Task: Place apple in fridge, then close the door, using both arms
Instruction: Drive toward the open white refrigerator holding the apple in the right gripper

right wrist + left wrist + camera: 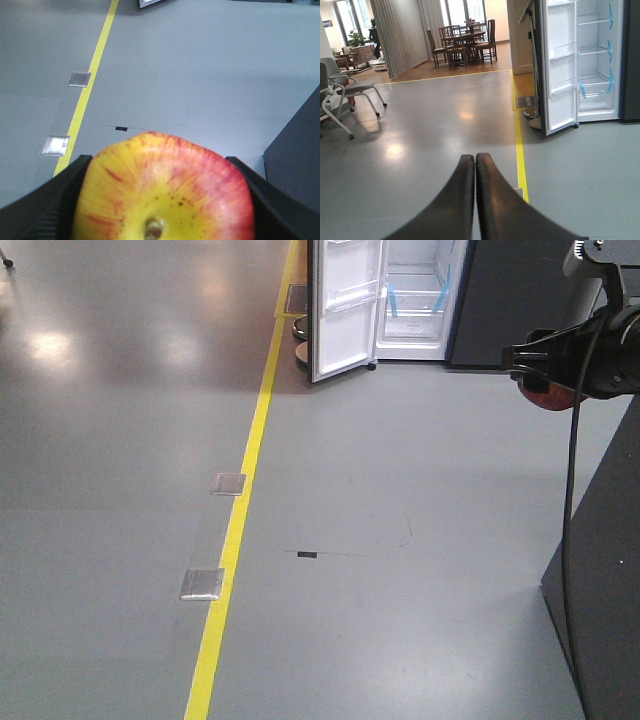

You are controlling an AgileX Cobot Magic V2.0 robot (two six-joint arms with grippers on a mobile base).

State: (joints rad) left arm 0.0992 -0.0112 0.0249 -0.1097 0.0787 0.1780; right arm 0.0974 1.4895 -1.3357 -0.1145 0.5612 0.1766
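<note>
Right wrist-mounted camera, closest in: the apple (162,192) sits clamped between the two fingers of the right gripper (159,165), stem dimple toward the lens, held above the grey floor (210,65). The left gripper (475,162) has its fingertips pressed together on nothing. A yellow line (245,490) runs away across the floor. Well beyond, the fridge (415,328) stands with its door (345,315) wide open, white shelves and blue tape (397,302) showing.

The fridge (415,300) stands far off, door (345,315) open; the right gripper (527,370) holds the apple (547,397) in its jaws.
</note>
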